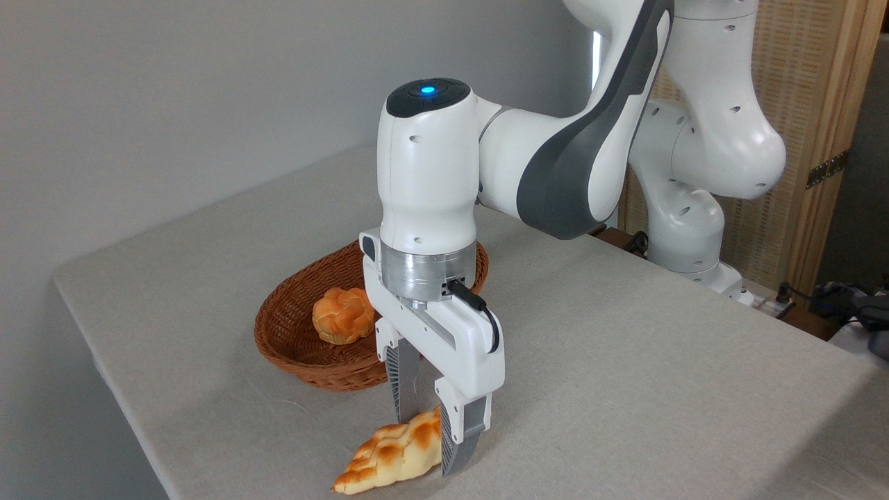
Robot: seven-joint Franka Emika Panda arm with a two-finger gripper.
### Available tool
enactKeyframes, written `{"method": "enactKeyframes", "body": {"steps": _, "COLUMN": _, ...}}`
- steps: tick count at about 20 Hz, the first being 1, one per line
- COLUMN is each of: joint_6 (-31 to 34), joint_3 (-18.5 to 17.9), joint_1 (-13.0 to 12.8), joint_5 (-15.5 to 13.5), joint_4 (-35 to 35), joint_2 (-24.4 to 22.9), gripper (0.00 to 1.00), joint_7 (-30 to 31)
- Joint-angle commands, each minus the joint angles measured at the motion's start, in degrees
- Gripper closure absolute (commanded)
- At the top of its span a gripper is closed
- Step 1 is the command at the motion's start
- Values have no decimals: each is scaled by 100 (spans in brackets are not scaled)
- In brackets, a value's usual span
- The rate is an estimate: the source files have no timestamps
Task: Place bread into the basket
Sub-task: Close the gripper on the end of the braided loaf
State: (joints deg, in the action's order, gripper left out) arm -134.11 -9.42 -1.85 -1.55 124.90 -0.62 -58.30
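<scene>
Near the front edge of the table, item one: gripper (428, 436), pointing straight down, two ribbed grey fingers (400, 383) parted to about the width of the loaf. Both fingers straddle the bread (389, 460), one on its far side, one on its near side. Fingertips sit at the loaf's level; whether the pads actually press the crust cannot be told from this angle.

Item two: bread, long braided loaf, pale yellow with orange-brown toasted patches. Lies flat on the table, tapered end pointing near-left, right-hand portion hidden behind the near finger. Outside the basket.

Item three: basket (288, 344), oval, reddish-brown wicker, shallow with flared sides. Stands just beyond and left of the gripper, partly hidden by the wrist. Apart from the loaf.

Item four: small round knotted orange bun (342, 316), resting inside the basket toward its centre.

Item five: arm (576, 160), white with grey panels, reaching in from the far right; blue light lit on top of the wrist housing.

Item six: table (625, 347), covered in pale grey-beige cloth.

Item seven: wood-and-cane screen (819, 104), far right, behind the arm's base.
</scene>
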Motion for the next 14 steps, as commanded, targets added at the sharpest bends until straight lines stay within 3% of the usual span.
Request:
{"method": "enactKeyframes", "body": {"steps": 1, "joint_6": -168, "joint_3": 2, "joint_1": -17, "joint_5": -100, "joint_4": 70, "joint_2": 71, "gripper": 0, "joint_7": -68}}
{"method": "enactKeyframes", "body": {"steps": 4, "joint_6": -168, "joint_3": 19, "joint_1": -26, "joint_5": -100, "joint_4": 79, "joint_2": 106, "gripper": 1, "joint_7": -59}}
{"method": "enactKeyframes", "body": {"steps": 7, "joint_6": -160, "joint_3": 28, "joint_1": -26, "joint_5": -100, "joint_4": 79, "joint_2": 106, "gripper": 32, "joint_7": -85}}
{"method": "enactKeyframes", "body": {"steps": 9, "joint_6": -151, "joint_3": 37, "joint_1": -26, "joint_5": -100, "joint_4": 79, "joint_2": 106, "gripper": 44, "joint_7": -94}}
{"method": "enactKeyframes", "body": {"steps": 14, "joint_6": -151, "joint_3": 37, "joint_1": -26, "joint_5": -100, "joint_4": 79, "joint_2": 106, "gripper": 49, "joint_7": -103}}
